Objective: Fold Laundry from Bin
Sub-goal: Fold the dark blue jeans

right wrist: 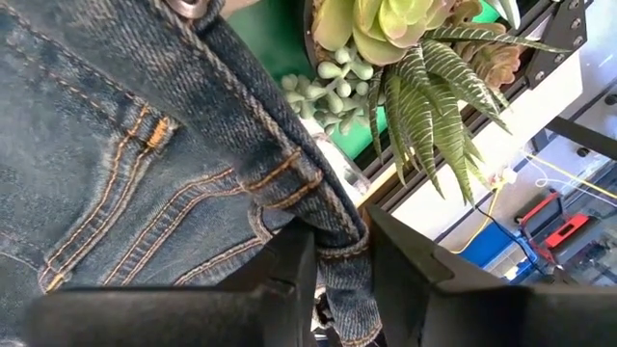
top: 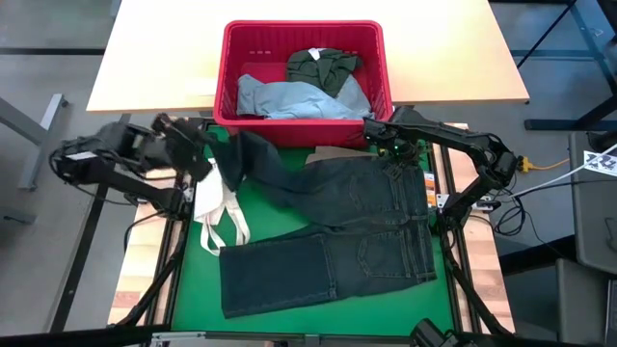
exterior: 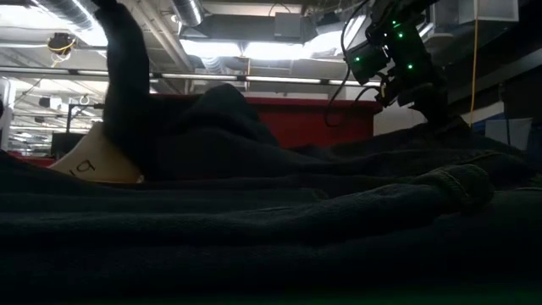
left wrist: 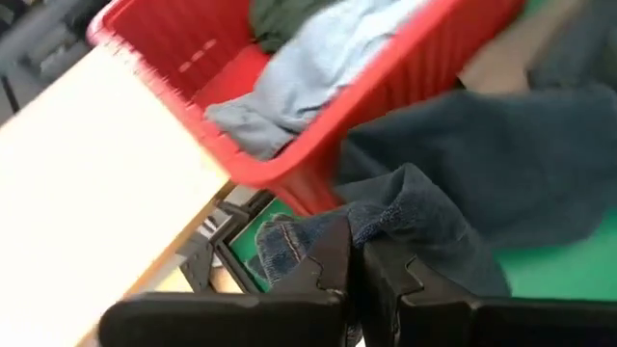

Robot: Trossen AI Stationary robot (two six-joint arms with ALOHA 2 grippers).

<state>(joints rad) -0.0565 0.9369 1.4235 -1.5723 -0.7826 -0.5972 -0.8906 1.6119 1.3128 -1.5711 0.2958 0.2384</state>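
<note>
- Dark navy jeans (top: 357, 226) lie spread on the green worktop (top: 280, 226), just in front of the red bin (top: 231, 58) (light blue and olive pieces inside).
- Left hand (left wrist: 352, 265) is clamped on one raised leg end.
- Right hand (right wrist: 342, 260) pinches the waistband beside the bin's corner.

What you could not make out

In your low view the dark jeans (exterior: 271, 229) filled the foreground and hid nearly all of the red bin (exterior: 322, 119). From above, the light blue garment (top: 299, 96) covered the front of the bin's floor, and a beige piece (top: 333, 154) lay mostly hidden beneath the jeans' far leg.
</note>
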